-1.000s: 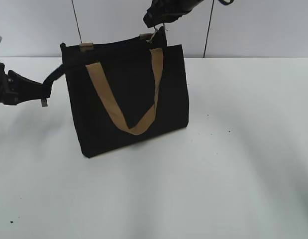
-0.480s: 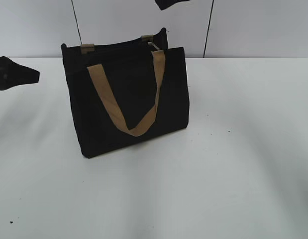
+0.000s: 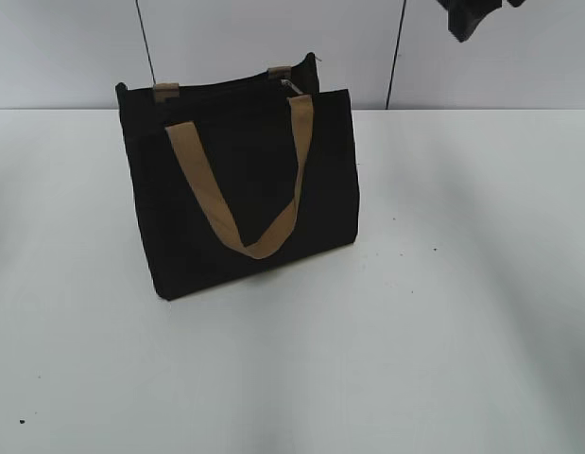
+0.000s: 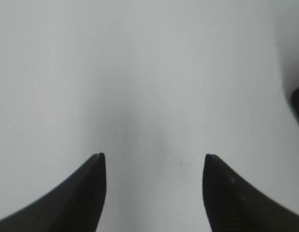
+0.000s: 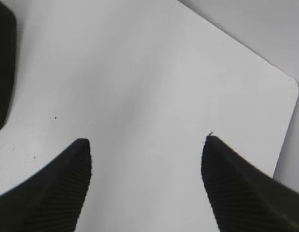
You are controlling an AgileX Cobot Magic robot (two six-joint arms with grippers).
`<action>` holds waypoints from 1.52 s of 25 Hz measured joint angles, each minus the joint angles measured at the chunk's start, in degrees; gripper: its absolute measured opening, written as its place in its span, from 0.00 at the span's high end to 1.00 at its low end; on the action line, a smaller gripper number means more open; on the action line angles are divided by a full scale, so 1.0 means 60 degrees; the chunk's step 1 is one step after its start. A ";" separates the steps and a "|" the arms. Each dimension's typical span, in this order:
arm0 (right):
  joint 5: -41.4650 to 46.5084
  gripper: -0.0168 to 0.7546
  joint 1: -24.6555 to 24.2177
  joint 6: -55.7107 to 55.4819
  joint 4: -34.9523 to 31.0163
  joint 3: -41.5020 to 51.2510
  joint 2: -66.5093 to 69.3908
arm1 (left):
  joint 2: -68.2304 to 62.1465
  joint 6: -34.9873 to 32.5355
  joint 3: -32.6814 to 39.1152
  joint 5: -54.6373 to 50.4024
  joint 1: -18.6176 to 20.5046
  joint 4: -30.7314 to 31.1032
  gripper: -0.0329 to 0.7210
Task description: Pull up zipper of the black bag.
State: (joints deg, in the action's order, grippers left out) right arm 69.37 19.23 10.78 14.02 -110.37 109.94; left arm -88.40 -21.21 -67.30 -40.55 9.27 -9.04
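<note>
The black bag (image 3: 240, 180) stands upright on the white table, left of centre, with a tan handle (image 3: 237, 180) hanging down its front. A small silvery pull tab (image 3: 291, 87) of the zipper shows at the right end of the top rim. My right gripper (image 3: 467, 17) is high at the top right, well away from the bag; in the right wrist view it (image 5: 147, 145) is open and empty over the table. My left gripper (image 4: 153, 157) is open and empty over bare table; it is out of the exterior view. A dark edge of the bag (image 5: 2, 67) shows at far left of the right wrist view.
The white table (image 3: 443, 312) stretches around the bag. A pale wall with two thin dark vertical lines (image 3: 396, 52) stands behind. The table's rounded far corner (image 5: 291, 82) shows in the right wrist view.
My left gripper let go of the bag's left end and drew back out of the exterior view. My right gripper rose off the top rim and moved right. The bag settled upright.
</note>
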 joint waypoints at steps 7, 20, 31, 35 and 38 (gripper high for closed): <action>0.0032 0.27 -0.1457 -0.0559 -0.1665 0.0000 -0.0861 | 0.1282 0.0784 -0.0386 -0.0497 0.0022 0.0872 0.33; -0.1468 0.27 -0.2047 -0.0400 -0.2792 0.7328 -0.7024 | 0.7197 0.0784 0.3940 -0.1320 0.0022 -0.0081 0.33; -0.1786 0.27 -0.2047 -0.0571 -0.2900 1.2258 -1.2576 | 1.1249 0.0898 0.5637 -0.3574 0.0022 -0.0370 0.33; -0.1448 0.27 -0.2047 -0.0585 -0.2936 1.3418 -1.4082 | 1.2190 0.0998 0.5913 -0.3867 0.0022 -0.0382 0.34; -0.1147 0.27 -0.2047 -0.0549 -0.2936 1.3647 -1.5156 | 1.3026 0.1027 0.5921 -0.3856 0.0029 -0.0391 0.34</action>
State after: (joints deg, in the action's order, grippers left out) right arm 62.49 6.95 7.48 -3.60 -28.48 19.00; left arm -10.24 -15.05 -31.78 -63.68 9.44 -11.39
